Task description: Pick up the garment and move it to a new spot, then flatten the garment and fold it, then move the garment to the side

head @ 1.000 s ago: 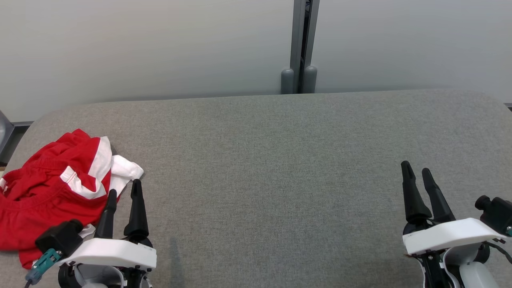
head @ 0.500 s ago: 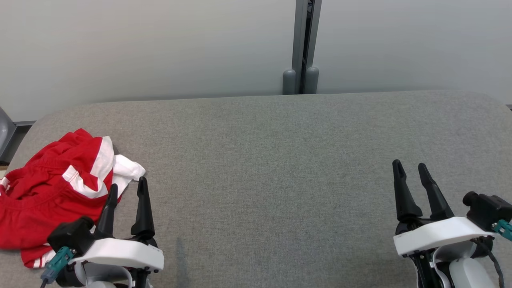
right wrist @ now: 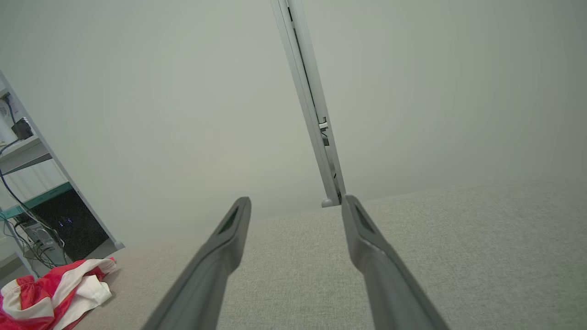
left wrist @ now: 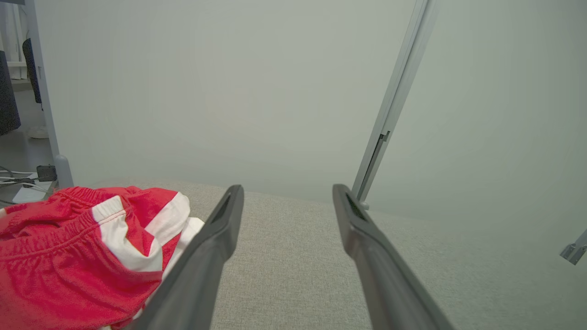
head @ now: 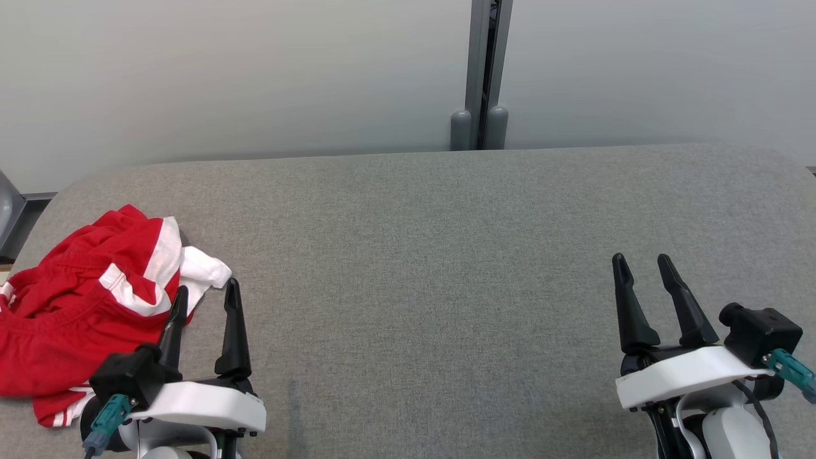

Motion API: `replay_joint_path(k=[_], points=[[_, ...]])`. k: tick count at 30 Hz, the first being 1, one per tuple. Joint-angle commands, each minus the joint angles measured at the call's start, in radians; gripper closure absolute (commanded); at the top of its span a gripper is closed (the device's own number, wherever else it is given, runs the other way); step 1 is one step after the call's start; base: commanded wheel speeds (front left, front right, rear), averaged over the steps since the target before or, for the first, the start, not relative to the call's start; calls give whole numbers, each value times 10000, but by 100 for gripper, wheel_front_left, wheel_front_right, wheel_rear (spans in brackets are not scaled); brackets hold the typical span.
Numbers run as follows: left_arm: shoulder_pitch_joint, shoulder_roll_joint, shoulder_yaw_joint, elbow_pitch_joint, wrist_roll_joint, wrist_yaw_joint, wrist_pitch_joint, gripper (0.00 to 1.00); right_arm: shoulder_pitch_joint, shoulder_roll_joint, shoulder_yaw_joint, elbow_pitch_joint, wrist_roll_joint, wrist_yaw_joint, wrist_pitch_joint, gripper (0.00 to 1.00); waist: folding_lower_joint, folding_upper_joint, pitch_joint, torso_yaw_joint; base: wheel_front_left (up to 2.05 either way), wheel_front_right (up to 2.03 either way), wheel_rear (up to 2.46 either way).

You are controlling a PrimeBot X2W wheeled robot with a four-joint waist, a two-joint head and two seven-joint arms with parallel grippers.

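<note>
The garment [head: 83,306], red shorts with white stripes, lies crumpled at the left end of the grey fabric table [head: 421,255]. My left gripper [head: 207,290] hovers open at its right edge, one finger over the red cloth, nothing between the fingers. In the left wrist view the garment [left wrist: 78,247] bunches at the lower left beside my open left gripper [left wrist: 284,195]. My right gripper [head: 641,262] stands open above bare table at the lower right, far from the cloth. The right wrist view has my open right gripper [right wrist: 296,204] and the garment [right wrist: 55,288] small at lower left.
A pale partition wall with a grey vertical post [head: 481,70] runs behind the table's far edge. Shelving with cables [right wrist: 27,201] stands beyond the table's left end. The table's rounded corners fall away at far left and far right.
Both arms have drifted a little toward the middle of the table: the left gripper to the right, the right gripper to the left. The garment lies as before.
</note>
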Motion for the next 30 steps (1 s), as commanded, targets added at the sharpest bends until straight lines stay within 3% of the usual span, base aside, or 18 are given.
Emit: replay_joint_path(k=[1, 30], points=[[-171, 63, -3, -88, 252, 45, -67, 0, -212, -96, 15, -34, -252, 42, -128, 0, 0, -1, -5, -2, 0, 0, 0], [-176, 71, -228, -186, 2452, 265, -669, 0, -393, -113, 414, 91, -2205, 38, -728, 0, 0, -1, 27, 14, 0, 0, 0]])
